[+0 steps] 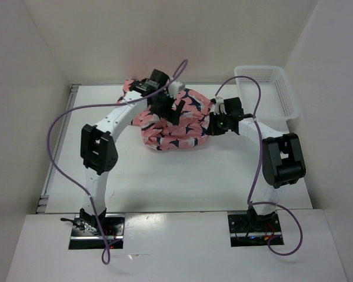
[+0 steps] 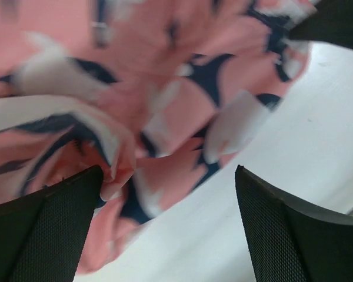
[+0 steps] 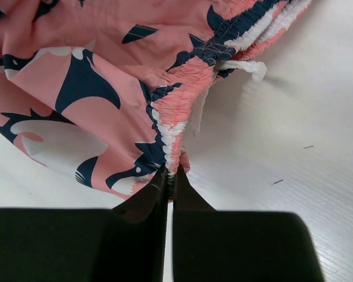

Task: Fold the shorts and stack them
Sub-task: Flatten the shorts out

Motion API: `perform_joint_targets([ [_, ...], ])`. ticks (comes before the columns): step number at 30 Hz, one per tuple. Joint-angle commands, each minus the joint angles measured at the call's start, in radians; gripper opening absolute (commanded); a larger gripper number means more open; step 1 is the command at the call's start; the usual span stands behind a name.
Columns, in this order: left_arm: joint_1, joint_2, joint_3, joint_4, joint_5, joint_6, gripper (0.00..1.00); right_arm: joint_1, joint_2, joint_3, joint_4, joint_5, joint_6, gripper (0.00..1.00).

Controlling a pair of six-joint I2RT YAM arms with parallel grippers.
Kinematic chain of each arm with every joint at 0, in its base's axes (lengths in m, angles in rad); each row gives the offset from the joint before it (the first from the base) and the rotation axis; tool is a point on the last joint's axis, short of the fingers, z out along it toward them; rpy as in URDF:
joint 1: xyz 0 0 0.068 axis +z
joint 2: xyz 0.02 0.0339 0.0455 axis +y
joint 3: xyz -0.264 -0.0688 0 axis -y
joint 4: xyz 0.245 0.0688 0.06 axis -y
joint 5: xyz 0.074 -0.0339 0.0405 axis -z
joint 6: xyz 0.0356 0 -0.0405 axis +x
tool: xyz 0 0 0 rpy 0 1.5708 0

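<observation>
Your shorts [image 1: 176,126] lie in a crumpled heap toward the far side of the bench [image 1: 165,176], near its middle, and both arms reach in to them.

Your right hand [image 3: 170,175] is pinched tight on the shorts. In its wrist view the two fingers meet on the edge of the gathered waistband [image 3: 165,126], with pink fabric squeezed between the tips. From that pinch the waistband runs up and away across the view. The end of a white drawstring [image 3: 247,67] lies on the bench just beside it. From above, this hand sits at the heap's right edge.

Your left hand [image 2: 167,171] is spread wide, with nothing clamped between its fingers. Its wrist view is blurred. One fingertip is touching or just beside a fold of the fabric, and you cannot tell which from here. The other fingertip is over bare bench, apart from the cloth. From above, this hand hangs over the far part of the heap.

A white mesh basket [image 1: 285,97] stands at the bench's far right corner, apart from the shorts and beyond your right hand.
</observation>
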Motion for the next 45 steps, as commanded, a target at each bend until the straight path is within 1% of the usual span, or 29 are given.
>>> perform_joint_targets([
  [1,0.083,-0.160,0.018,0.056,-0.066,0.002,1.00,0.009,-0.025,-0.024,0.027,0.015,-0.024,0.00],
  [3,0.107,-0.171,0.040,0.056,-0.107,0.002,1.00,0.009,-0.016,-0.015,0.027,0.024,-0.038,0.00],
  [6,0.173,-0.180,0.083,0.074,-0.161,0.002,1.00,0.009,-0.016,-0.005,0.027,0.035,-0.059,0.00],
  [7,0.213,-0.180,0.083,0.091,-0.187,0.002,1.00,0.009,-0.016,-0.005,0.027,0.035,-0.070,0.00],
  [8,0.235,-0.180,0.083,0.106,-0.257,0.002,1.00,0.009,-0.016,-0.005,0.027,0.035,-0.070,0.00],
  [10,0.285,-0.169,0.006,0.141,-0.282,0.002,0.98,0.009,-0.016,-0.005,0.027,0.035,-0.079,0.00],
  [11,0.345,-0.157,-0.030,0.142,-0.252,0.002,0.96,0.009,-0.016,-0.014,0.027,0.035,-0.079,0.00],
  [12,0.370,-0.157,-0.067,0.142,-0.201,0.002,0.94,0.009,-0.027,-0.015,0.027,0.035,-0.079,0.00],
  [13,0.391,-0.146,-0.131,0.125,-0.139,0.002,0.93,0.009,-0.027,-0.024,0.027,0.035,-0.079,0.00],
  [14,0.404,-0.146,-0.162,0.125,-0.017,0.002,0.93,0.009,-0.027,-0.024,0.027,0.035,-0.090,0.00],
  [15,0.404,-0.146,-0.193,0.113,0.030,0.002,0.93,0.009,-0.027,-0.024,0.027,0.035,-0.090,0.00],
  [16,0.404,-0.146,-0.239,0.122,0.053,0.002,0.93,0.009,-0.027,-0.033,0.027,0.044,-0.090,0.00],
  [17,0.392,-0.137,-0.239,0.131,0.054,0.002,0.94,0.009,-0.027,-0.033,0.027,0.044,-0.090,0.00],
  [18,0.391,-0.123,-0.239,0.140,0.076,0.002,0.97,0.009,-0.027,-0.033,0.027,0.044,-0.090,0.00],
  [21,0.391,-0.077,-0.207,0.140,0.130,0.002,0.97,0.009,-0.027,-0.033,0.018,0.035,-0.099,0.00],
  [24,0.391,-0.043,-0.196,0.140,0.191,0.002,1.00,0.009,-0.027,-0.033,0.018,0.035,-0.099,0.00],
  [26,0.391,-0.034,-0.196,0.140,0.224,0.002,1.00,0.009,-0.027,-0.033,0.018,0.035,-0.108,0.00],
  [31,0.391,-0.034,-0.218,0.149,0.244,0.002,1.00,0.009,-0.045,-0.051,0.018,0.035,-0.108,0.00],
  [33,0.382,-0.034,-0.253,0.158,0.244,0.002,0.93,0.009,-0.045,-0.062,0.029,0.035,-0.108,0.00],
  [34,0.373,-0.020,-0.262,0.158,0.244,0.002,0.83,0.009,-0.045,-0.062,0.029,0.035,-0.108,0.00],
  [36,0.364,-0.011,-0.271,0.168,0.259,0.002,0.73,0.009,-0.045,-0.071,0.029,0.035,-0.108,0.00],
  [37,0.355,0.013,-0.272,0.168,0.285,0.002,0.62,0.009,-0.045,-0.071,0.029,0.035,-0.108,0.00],
  [40,0.355,0.039,-0.296,0.168,0.359,0.002,0.44,0.009,-0.045,-0.071,0.029,0.035,-0.108,0.00],
  [42,0.355,0.039,-0.310,0.168,0.359,0.002,0.07,0.009,-0.045,-0.071,0.029,0.035,-0.108,0.00],
  [43,0.367,0.039,-0.319,0.168,0.347,0.002,0.00,0.009,-0.045,-0.071,0.029,0.035,-0.108,0.00],
  [45,0.390,0.004,-0.310,0.168,0.316,0.002,0.00,0.009,-0.045,-0.059,0.029,0.035,-0.108,0.00],
])
